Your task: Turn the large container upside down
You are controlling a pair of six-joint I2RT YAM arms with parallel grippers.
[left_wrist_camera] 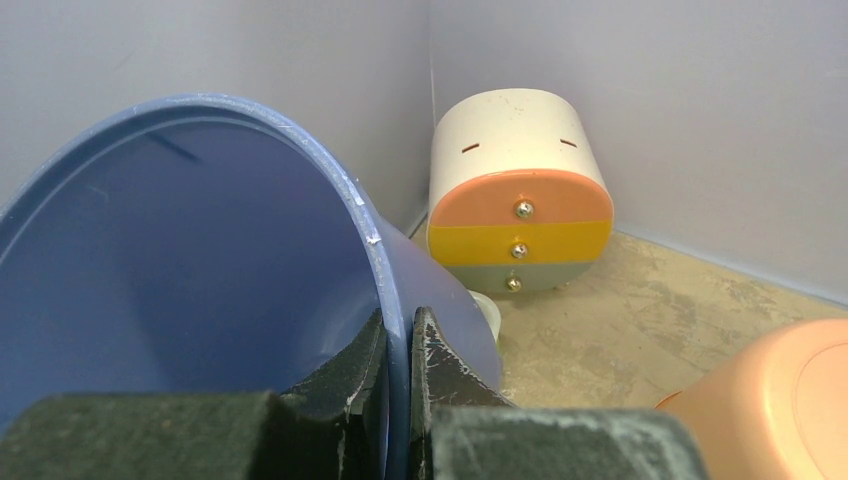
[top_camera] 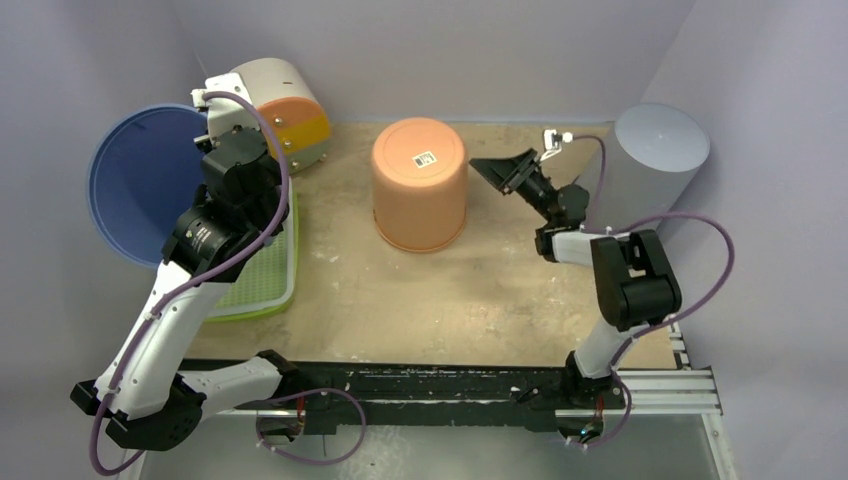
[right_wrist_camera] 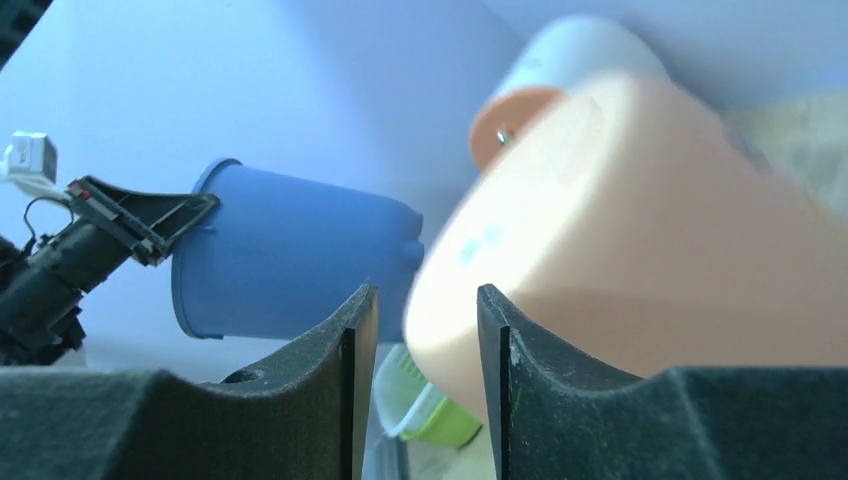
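Note:
The large blue container (top_camera: 140, 185) is held at the far left, tipped on its side with its open mouth facing the top camera. My left gripper (top_camera: 207, 140) is shut on its rim, one finger inside and one outside, as the left wrist view (left_wrist_camera: 400, 340) shows against the blue wall (left_wrist_camera: 180, 270). The container also shows in the right wrist view (right_wrist_camera: 290, 255). My right gripper (top_camera: 497, 170) is open and empty, just right of an orange container (top_camera: 420, 185) that stands upside down mid-table.
A cream drawer unit (top_camera: 285, 110) with orange, yellow and grey fronts lies at the back left. A green tray (top_camera: 262, 275) lies under my left arm. A grey container (top_camera: 655, 160) stands upside down at the back right. Walls close in on three sides.

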